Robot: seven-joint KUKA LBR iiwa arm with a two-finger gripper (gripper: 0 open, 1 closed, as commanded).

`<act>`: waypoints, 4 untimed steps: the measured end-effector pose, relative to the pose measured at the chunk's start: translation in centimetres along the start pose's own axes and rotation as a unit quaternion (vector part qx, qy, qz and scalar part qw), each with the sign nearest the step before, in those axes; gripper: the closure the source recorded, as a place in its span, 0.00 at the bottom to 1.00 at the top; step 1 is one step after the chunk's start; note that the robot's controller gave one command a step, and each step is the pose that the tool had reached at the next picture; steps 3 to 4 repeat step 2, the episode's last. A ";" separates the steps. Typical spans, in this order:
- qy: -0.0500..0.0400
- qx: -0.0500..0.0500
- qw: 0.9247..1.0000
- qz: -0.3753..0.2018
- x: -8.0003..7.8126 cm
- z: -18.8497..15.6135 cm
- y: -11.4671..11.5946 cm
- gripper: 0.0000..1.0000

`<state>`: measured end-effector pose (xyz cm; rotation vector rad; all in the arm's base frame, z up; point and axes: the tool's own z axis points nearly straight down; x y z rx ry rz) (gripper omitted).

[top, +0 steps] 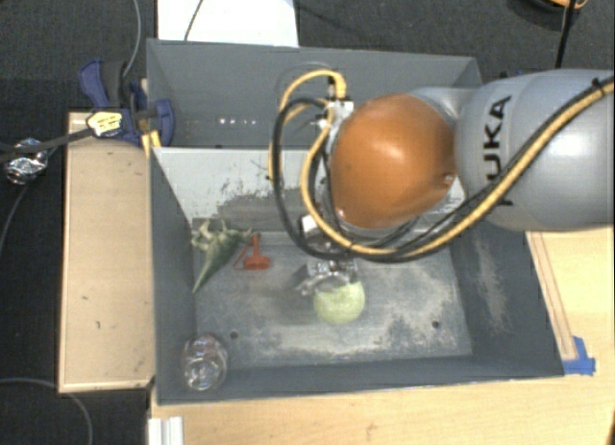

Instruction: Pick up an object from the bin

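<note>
Green ball (341,305) is our marker in the camera view: a pale, round thing lying on the grey floor of the bin (423,318), and we place everything else from it. The gripper (324,278) sits just above and slightly left of the ball, its metal tip touching or very nearly touching the ball's upper left edge; we cannot tell which. We also cannot tell whether the gripper is spread or pressed together, because the wrist above hides most of it from us. Straight above the ball in the picture bulges the orange cover (389,169) on the wrist, with black and yellow cables (288,174) looping round its left side, and the silver arm (538,155) runs off to the upper right of the ball.

To the left of the ball, near but apart from it, we see a small red thing (255,259), too small for us to name its kind. Further left of the ball, just beside the red thing, lies a green toy (216,246) with spiky, leaf-like parts, stretched slantwise. Well to the lower left of the ball, in the bin's near corner, stands a clear jar (204,360), apart from all the rest. The floor to the right of the ball is scuffed and dusty.
</note>
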<state>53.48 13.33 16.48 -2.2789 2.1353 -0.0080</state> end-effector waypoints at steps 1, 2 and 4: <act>-0.001 0.000 0.993 -0.118 1.3 -0.2 0.1 1.00; -0.001 -0.001 0.989 -0.151 3.4 -1.7 -0.7 1.00; -0.001 -0.001 0.989 -0.151 3.4 -1.7 -0.7 1.00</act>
